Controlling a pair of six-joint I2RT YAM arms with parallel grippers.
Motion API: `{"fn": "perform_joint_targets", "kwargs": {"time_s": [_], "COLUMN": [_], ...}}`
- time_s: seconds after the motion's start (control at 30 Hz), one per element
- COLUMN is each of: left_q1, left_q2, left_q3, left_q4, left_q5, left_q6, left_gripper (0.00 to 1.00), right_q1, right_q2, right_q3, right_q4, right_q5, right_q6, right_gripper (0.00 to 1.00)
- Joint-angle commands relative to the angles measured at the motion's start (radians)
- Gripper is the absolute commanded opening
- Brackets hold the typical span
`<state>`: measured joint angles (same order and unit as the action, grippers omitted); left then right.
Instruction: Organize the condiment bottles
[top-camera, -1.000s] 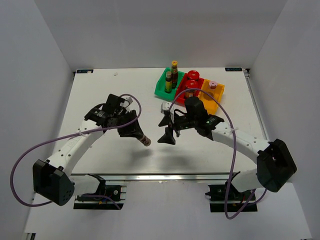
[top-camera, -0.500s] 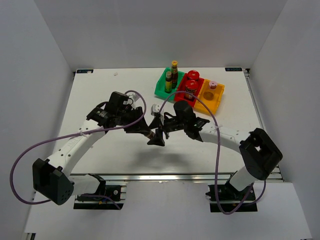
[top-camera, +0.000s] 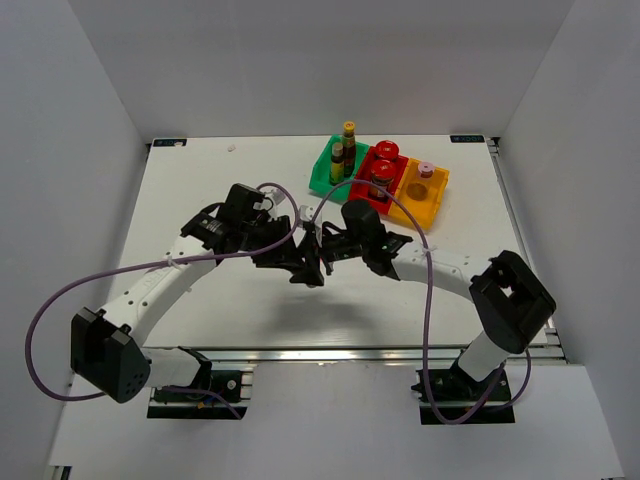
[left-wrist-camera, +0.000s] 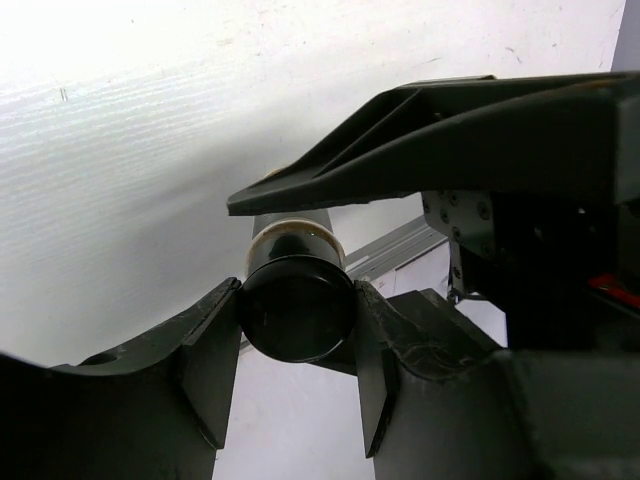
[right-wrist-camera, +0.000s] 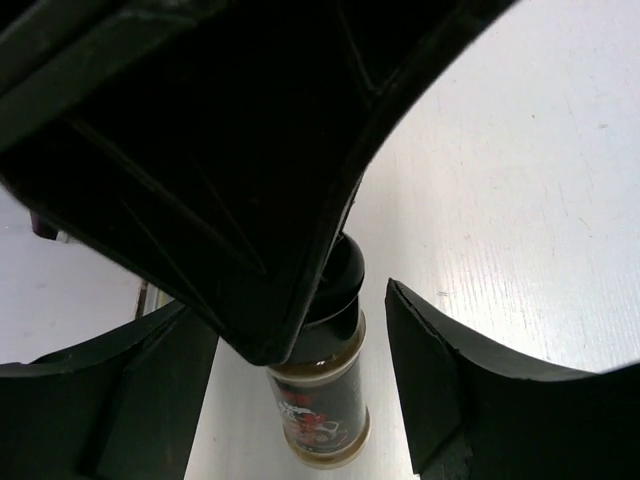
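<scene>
My left gripper (left-wrist-camera: 296, 335) is shut on the cap of the small dark black-capped shaker (left-wrist-camera: 296, 300) and holds it above the table at mid-centre (top-camera: 303, 268). My right gripper (right-wrist-camera: 290, 300) is open, its jaws on either side of the shaker's body (right-wrist-camera: 322, 405), apart from it. Two slim yellow-capped bottles (top-camera: 344, 152) stand in the green bin (top-camera: 321, 180). Two red-lidded jars (top-camera: 384, 165) sit in the red bin (top-camera: 362, 192). The pink-capped bottle (top-camera: 426, 170) stands in the yellow bin (top-camera: 432, 203).
The three bins stand side by side at the back right of the white table (top-camera: 200, 200). Purple cables loop beside both arms. A metal rail runs along the table's near edge (top-camera: 330, 352).
My left gripper has moved right with the shaker. My right arm has swung left to meet it, and its open jaws now stand around the shaker.
</scene>
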<state>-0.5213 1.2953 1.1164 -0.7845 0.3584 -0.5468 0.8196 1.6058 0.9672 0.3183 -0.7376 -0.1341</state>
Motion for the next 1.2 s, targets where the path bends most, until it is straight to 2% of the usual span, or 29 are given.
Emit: {"fn": "perform_joint_targets", "kwargs": {"time_s": [0.0, 0.17, 0.4, 0.5, 0.63, 0.83, 0.93, 0.97, 1.0, 1.03, 1.1, 1.17], "left_q1": [-0.006, -0.006, -0.006, -0.006, -0.006, -0.006, -0.006, -0.006, -0.006, -0.006, -0.006, -0.006], "left_q2": [-0.017, -0.022, -0.024, -0.021, -0.022, -0.028, -0.037, -0.039, -0.044, -0.047, -0.06, -0.079], "left_q3": [0.057, 0.063, 0.068, 0.054, 0.048, 0.054, 0.054, 0.056, 0.056, 0.056, 0.053, 0.054], "left_q4": [0.013, 0.011, -0.009, -0.013, -0.007, -0.016, -0.013, -0.012, -0.009, -0.006, 0.004, 0.016], "left_q5": [-0.013, -0.012, -0.039, -0.058, -0.052, -0.064, -0.058, -0.058, -0.059, -0.059, -0.061, -0.082], "left_q6": [-0.001, -0.004, 0.004, 0.005, 0.007, 0.016, 0.016, 0.016, 0.016, 0.016, 0.013, 0.018], "left_gripper": [0.06, 0.06, 0.06, 0.06, 0.06, 0.05, 0.05, 0.06, 0.17, 0.23, 0.28, 0.5], "right_q1": [0.007, 0.007, 0.007, 0.006, 0.006, 0.006, 0.006, 0.006, 0.006, 0.006, 0.006, 0.006], "right_q2": [0.019, 0.042, 0.04, 0.031, 0.026, 0.022, 0.019, 0.017, 0.019, 0.019, 0.017, 0.006], "right_q3": [0.051, 0.057, 0.05, 0.047, 0.035, 0.013, 0.005, 0.002, 0.002, 0.002, -0.005, -0.031], "right_q4": [0.016, -0.013, -0.01, 0.001, 0.022, 0.099, 0.132, 0.14, 0.145, 0.145, 0.156, 0.183], "right_q5": [0.018, 0.041, 0.064, 0.093, 0.099, 0.067, 0.05, 0.052, 0.055, 0.061, 0.09, 0.118], "right_q6": [-0.009, -0.022, -0.018, -0.009, 0.007, 0.034, 0.053, 0.053, 0.063, 0.068, 0.077, 0.094], "right_gripper": [0.7, 0.71, 0.66, 0.71, 0.72, 0.57, 0.35, 0.33, 0.31, 0.31, 0.28, 0.26]}}
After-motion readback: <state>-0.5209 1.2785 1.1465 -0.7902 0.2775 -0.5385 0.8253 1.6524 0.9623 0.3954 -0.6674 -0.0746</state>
